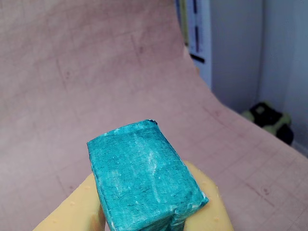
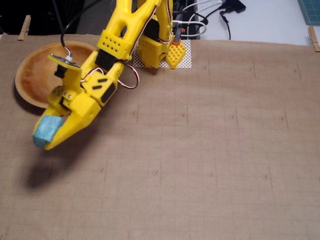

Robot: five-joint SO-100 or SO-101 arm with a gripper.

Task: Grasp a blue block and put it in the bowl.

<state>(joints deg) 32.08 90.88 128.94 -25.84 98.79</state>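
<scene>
Gripper: the yellow gripper (image 2: 44, 138) has its jaws squeezed tight on the blue block (image 2: 46, 129), up off the brown mat (image 2: 210, 150).
Block: it sticks out past the fingers (image 1: 214, 207).
Bowl: the wooden bowl (image 2: 35, 75) sits just behind the gripper in the fixed view.

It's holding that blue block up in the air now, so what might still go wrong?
The block sits at the very tip of the gripper, so it might slip out. It hangs just off the bowl's rim, over the mat; released here, it would likely miss. Dropped from this height, it might bounce out.
</scene>
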